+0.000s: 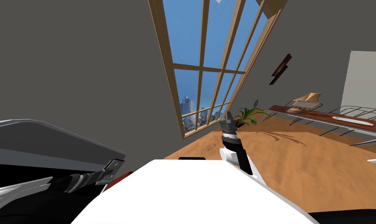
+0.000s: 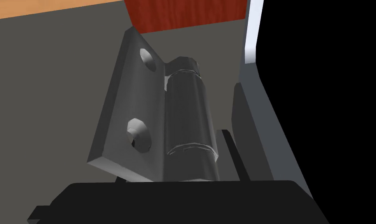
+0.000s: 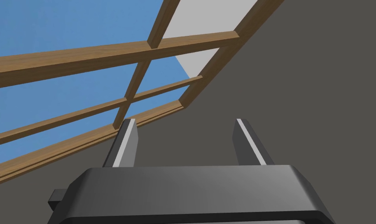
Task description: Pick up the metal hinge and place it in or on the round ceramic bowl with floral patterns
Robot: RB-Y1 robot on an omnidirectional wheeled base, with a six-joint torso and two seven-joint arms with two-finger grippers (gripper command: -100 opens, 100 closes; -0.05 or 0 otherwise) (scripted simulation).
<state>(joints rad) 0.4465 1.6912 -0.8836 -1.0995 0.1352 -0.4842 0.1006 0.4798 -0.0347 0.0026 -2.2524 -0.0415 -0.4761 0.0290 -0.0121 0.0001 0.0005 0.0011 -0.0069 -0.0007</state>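
A dark grey metal hinge, with a two-hole plate and a round barrel, stands between the fingers of my left gripper, which is shut on it. One thin finger presses the barrel's side; the other is hidden behind the plate. In the head view the hinge is low on the left, at the tip of my left gripper. My right gripper is raised in front of the window, and its wrist view shows this gripper open with nothing in it. A small round brownish dish sits on a far table; its pattern is not discernible.
A large grey slab-like body sits close on the left over a black area. A long red-brown table at the far right carries a flat white dish. A potted plant stands by the tall window. Wooden floor lies ahead.
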